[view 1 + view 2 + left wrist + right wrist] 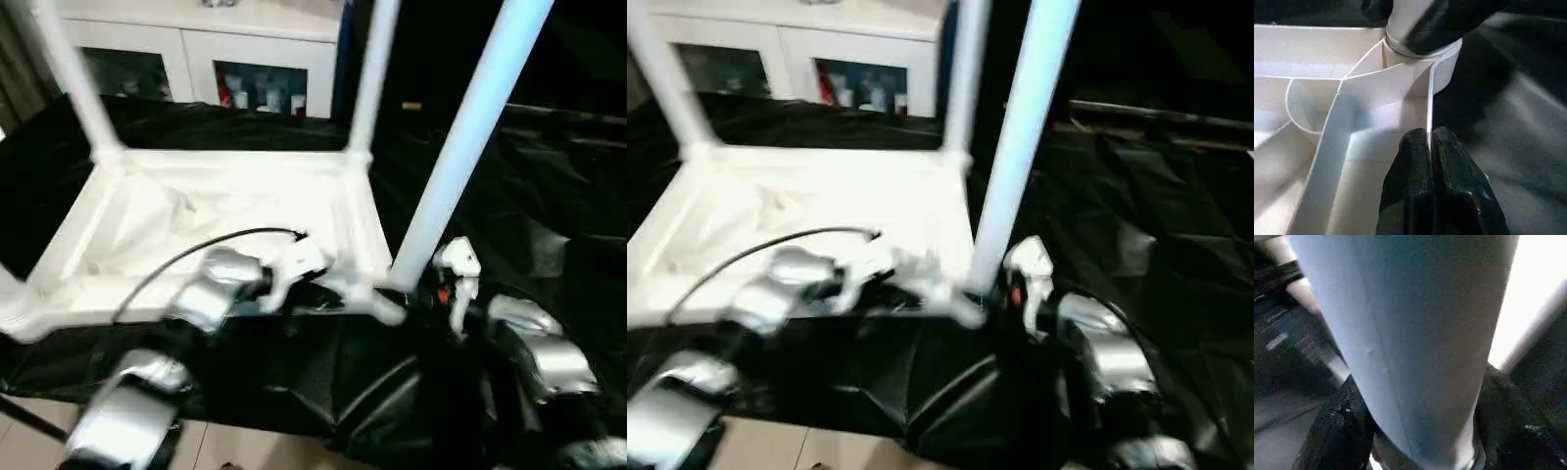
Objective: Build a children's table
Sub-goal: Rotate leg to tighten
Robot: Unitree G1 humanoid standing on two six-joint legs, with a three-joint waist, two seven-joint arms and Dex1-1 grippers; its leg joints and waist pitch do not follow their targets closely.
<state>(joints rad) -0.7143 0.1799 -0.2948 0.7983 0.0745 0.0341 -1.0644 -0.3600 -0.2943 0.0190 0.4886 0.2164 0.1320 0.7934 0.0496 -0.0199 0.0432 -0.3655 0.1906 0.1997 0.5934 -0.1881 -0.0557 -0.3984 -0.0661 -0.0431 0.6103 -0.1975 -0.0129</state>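
Note:
The white tabletop (108,225) lies upside down on the black-draped work table, ribbed side up. Two legs stand in its far corner sockets, one at the left (73,78) and one at the right (372,78). A third leg (460,147) rises from the near right socket. My left gripper (1429,147) is shut on the thin rim wall of the tabletop, just beside that socket. My right gripper (428,291) is at the foot of the near right leg, with a black finger (1334,435) pressed to each side of the tube.
A white cabinet (196,49) with glass doors stands behind the table. Black cloth (529,225) spreads out to the right of the tabletop. A black cable (196,250) arcs over my left forearm. The table's front edge and light floor (245,450) lie just below my arms.

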